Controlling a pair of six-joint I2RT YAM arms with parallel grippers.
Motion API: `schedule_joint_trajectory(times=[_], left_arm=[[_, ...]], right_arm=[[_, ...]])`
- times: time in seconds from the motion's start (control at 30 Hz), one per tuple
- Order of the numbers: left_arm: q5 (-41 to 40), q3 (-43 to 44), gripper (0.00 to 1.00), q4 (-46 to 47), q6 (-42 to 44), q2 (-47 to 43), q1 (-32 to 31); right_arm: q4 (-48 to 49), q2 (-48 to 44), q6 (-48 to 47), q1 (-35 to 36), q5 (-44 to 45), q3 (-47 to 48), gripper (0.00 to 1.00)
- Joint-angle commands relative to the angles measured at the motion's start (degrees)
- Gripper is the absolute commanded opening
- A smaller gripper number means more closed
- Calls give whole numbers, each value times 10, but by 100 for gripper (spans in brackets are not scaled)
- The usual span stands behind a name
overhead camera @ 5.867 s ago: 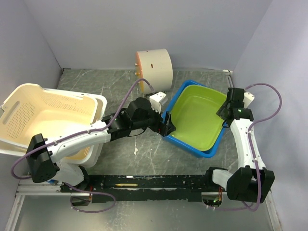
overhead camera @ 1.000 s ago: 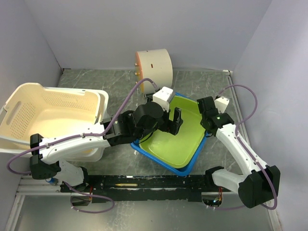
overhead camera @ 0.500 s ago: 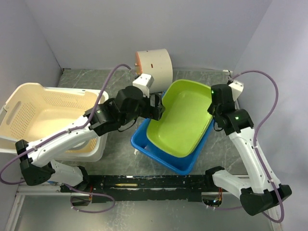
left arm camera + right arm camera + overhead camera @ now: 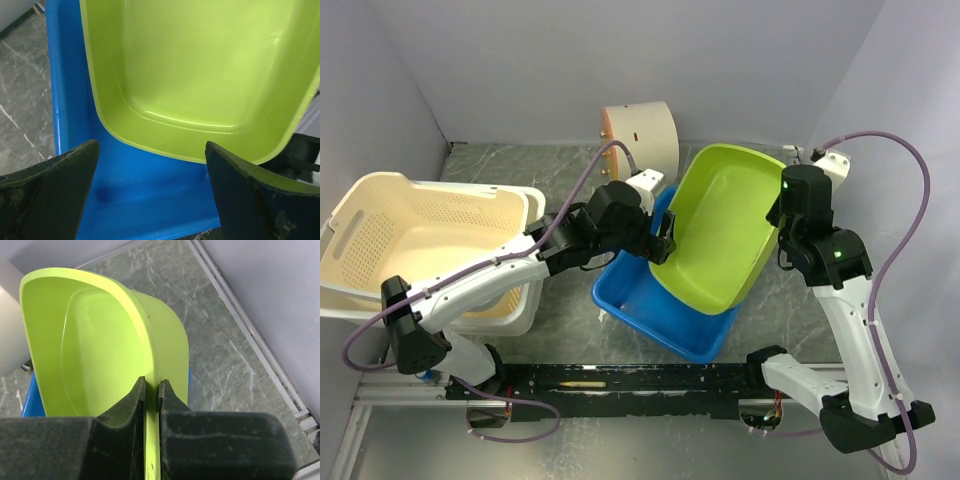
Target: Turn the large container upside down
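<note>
Right end effector (image 4: pixel 151 386) is clamped on the rim of the green tub (image 4: pixel 720 235), which is tipped up steeply with its low side over the blue tub (image 4: pixel 650 305) on the counter (image 4: pixel 520 170). Left end effector (image 4: pixel 663 243) is spread wide open by the green tub's lower edge, gripping nothing.

Open tabletop (image 4: pixel 765 312) right of blue tub (image 4: pixel 645 300); tilted green tub (image 4: pixel 715 230) above it, white basket (image 4: pixel 410 225) left.

No text, label, brand, number or sign can be read on anything in view.
</note>
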Motion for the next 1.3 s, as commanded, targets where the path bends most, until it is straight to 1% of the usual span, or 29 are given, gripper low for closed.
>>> schedule_joint_trajectory(times=[0.0, 0.13, 0.23, 0.33, 0.4, 0.47, 0.53, 0.67, 0.73, 0.9, 1.03, 1.27], left_arm=[[44, 7, 99, 23, 19, 15, 24], [68, -13, 99, 70, 27, 14, 41], [89, 3, 99, 61, 42, 18, 42], [61, 2, 98, 53, 80, 8, 42], [32, -23, 98, 75, 97, -15, 42], [11, -48, 100, 92, 101, -45, 42], [-7, -52, 100, 85, 94, -68, 42], [-23, -40, 100, 49, 76, -89, 46], [-25, -42, 100, 46, 71, -91, 46], [-35, -78, 100, 73, 81, -83, 55], [4, -88, 100, 91, 82, -61, 81], [9, -115, 97, 142, 81, -44, 91]], right_arm=[[27, -22, -16, -2, -9, 24, 0], [69, -54, -39, -3, -68, 0, 0], [107, -77, -55, -2, -120, -15, 0], [130, -91, -67, -2, -160, -19, 0], [146, -100, -81, -2, -182, -22, 0], [164, -109, -93, -2, -208, -26, 0], [173, -116, -99, -2, -228, -25, 0], [183, -118, -99, -2, -243, -28, 0], [187, -117, -94, -2, -251, -31, 0], [203, -116, -87, -2, -274, -43, 0], [200, -115, -81, -2, -279, -54, 0], [198, -117, -70, -2, -283, -57, 0]])
